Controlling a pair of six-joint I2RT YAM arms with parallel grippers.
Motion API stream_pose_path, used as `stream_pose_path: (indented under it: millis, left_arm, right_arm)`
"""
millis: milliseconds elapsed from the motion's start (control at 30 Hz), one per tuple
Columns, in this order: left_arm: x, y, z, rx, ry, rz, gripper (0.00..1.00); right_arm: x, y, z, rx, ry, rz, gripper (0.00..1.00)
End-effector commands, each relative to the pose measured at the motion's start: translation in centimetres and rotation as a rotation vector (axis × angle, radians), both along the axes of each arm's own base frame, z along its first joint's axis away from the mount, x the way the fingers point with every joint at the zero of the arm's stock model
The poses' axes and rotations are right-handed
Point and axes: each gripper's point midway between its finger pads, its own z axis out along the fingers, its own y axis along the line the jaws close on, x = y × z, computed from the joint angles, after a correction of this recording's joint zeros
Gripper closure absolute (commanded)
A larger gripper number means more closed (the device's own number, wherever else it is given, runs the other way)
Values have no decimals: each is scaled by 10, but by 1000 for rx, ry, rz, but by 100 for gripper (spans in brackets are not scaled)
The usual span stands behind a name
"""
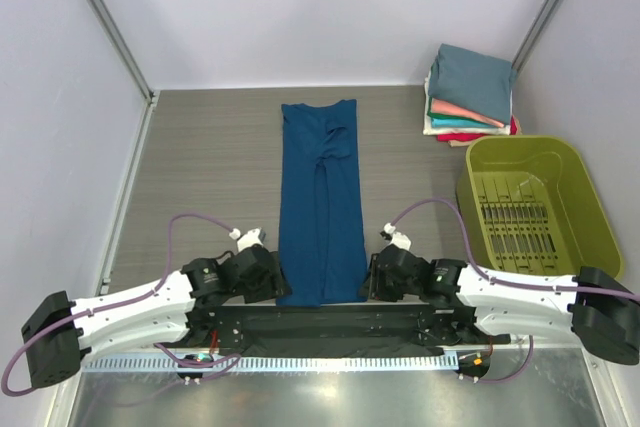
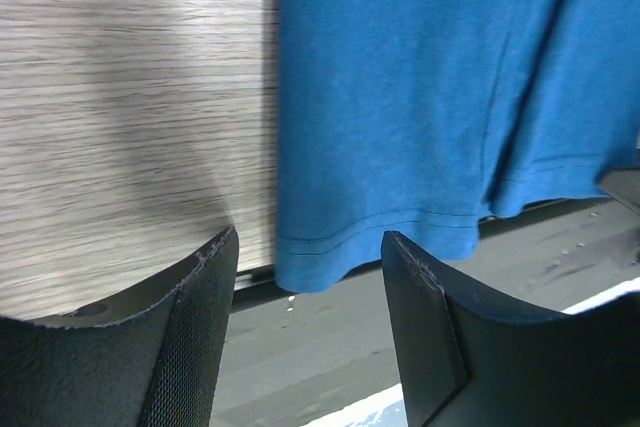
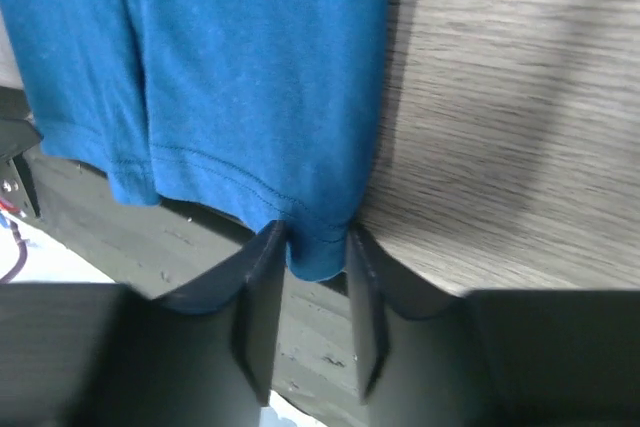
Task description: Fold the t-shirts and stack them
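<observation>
A long blue t-shirt (image 1: 320,207), folded into a narrow strip, lies down the middle of the table, its hem hanging over the near edge. My left gripper (image 1: 283,287) sits at the hem's left corner. In the left wrist view this gripper (image 2: 310,242) is open, and the blue hem (image 2: 330,257) hangs just beyond the fingertips, touching neither. My right gripper (image 1: 365,282) is at the hem's right corner. In the right wrist view its fingers (image 3: 317,237) press in on both sides of that bunched corner of the shirt (image 3: 250,67). A pile of folded t-shirts (image 1: 470,92), slate-teal on top, rests at the back right.
An olive-green plastic basket (image 1: 470,187) stands at the right, just in front of the folded pile. The wood-grain table (image 1: 210,177) is walled on three sides. A black bar and a metal rail run along its near edge between the arm bases.
</observation>
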Motion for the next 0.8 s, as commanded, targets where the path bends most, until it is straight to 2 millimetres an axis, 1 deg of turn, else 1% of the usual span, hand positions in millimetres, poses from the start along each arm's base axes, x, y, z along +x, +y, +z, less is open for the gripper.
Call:
stream_pose_path:
  millis: [0,67,233,333,367,433,467,500,533,567,600,633,667,700,733,767]
  left_arm:
    - [-7,-2,-7,-29,34,2,39]
    - [-10,-2,-9,-33,47,1,40]
    - [-15,2,-17,-34,70,6,45]
    - [-18,0,-18,-43,82,2,47]
    - [-18,2,-21,-36,85,5,48]
    - [-17,2,-23,-37,81,9,54]
    - [-18,3,-25,-35,85,9,58]
    - [-17,1,-25,-39,84,10,68]
    - [-16,0,-25,-45,81,11,74]
    - [-16,-1,-25,-44,81,12,80]
    - [-14,-1,-25,-41,74,13,92]
    - [-14,-1,-24,-40,70,11,97]
    - [-12,-3,-20,-50,63,10,100]
    - [-9,-10,-10,-71,51,8,100]
    - [-9,-10,-5,-68,51,-1,100]
    - [-7,-12,3,-75,36,-6,100]
  right_arm:
    - [10,4,3,12,-29,-78,68]
    - [9,2,1,6,-29,-81,74]
    - [6,-5,-7,-4,-17,-100,79]
    - [4,-8,-11,4,-7,-110,83]
    - [3,-9,-13,5,-7,-110,85]
    - [4,-10,-13,8,-8,-114,88]
    - [3,-10,-15,5,-7,-114,90]
    - [3,-10,-15,3,-7,-111,92]
    - [3,-9,-15,3,-7,-109,99]
    - [3,-9,-15,2,-5,-110,99]
    - [3,-9,-15,-2,-5,-107,99]
    - [4,-7,-13,4,-13,-102,99]
    - [5,-5,-10,10,-17,-100,99]
    - [7,-6,-8,7,-24,-103,99]
    - [10,0,4,33,-40,-103,99]
    - [11,-1,6,19,-47,-103,99]
